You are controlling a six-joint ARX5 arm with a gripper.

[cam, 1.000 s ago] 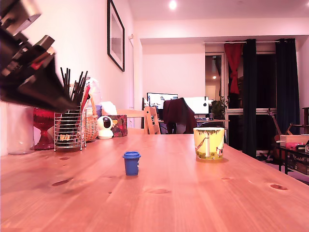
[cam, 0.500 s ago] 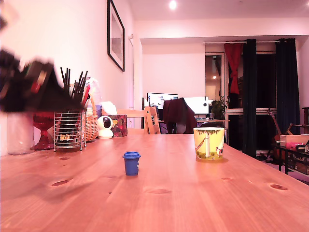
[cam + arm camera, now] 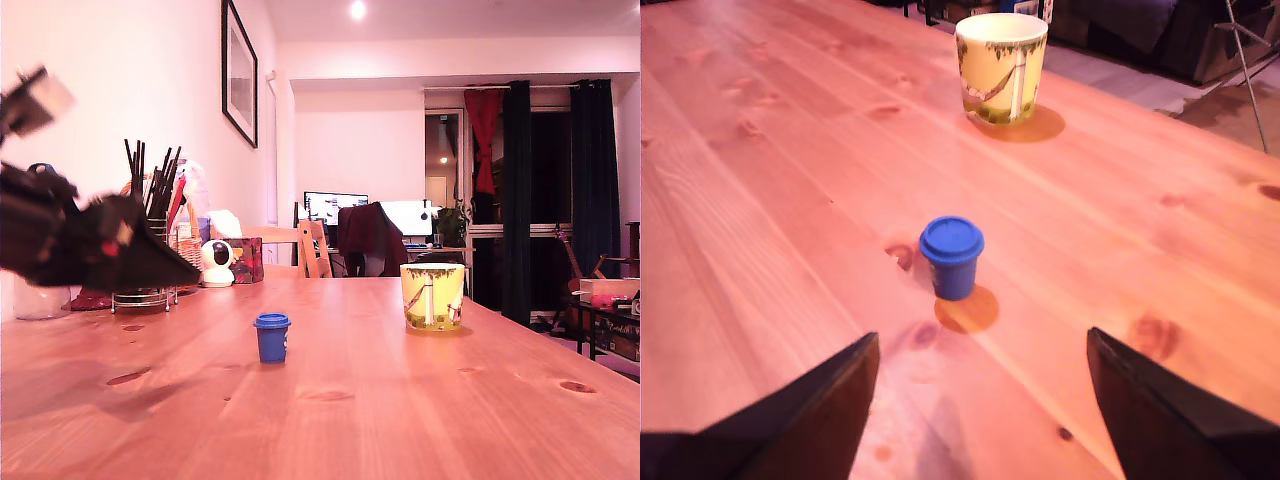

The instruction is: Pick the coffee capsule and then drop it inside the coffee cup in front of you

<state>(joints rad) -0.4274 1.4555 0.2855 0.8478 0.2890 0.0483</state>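
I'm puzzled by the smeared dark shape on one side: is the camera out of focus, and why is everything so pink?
Exterior view: only the arm and gripper are smeared, as from motion; the blue capsule and coffee cup look sharp. Wrist view: capsule crisp with a short shadow, open jaws dark. Both views carry a warm pinkish cast; a ceiling light glares.

The arm reaches in from the exterior view's left, blurred, slanting downward with its dark pointed gripper (image 3: 185,272) held above the table surface. In the wrist view the gripper (image 3: 980,345) has its two black fingers (image 3: 830,400) spread wide apart, with nothing between them.
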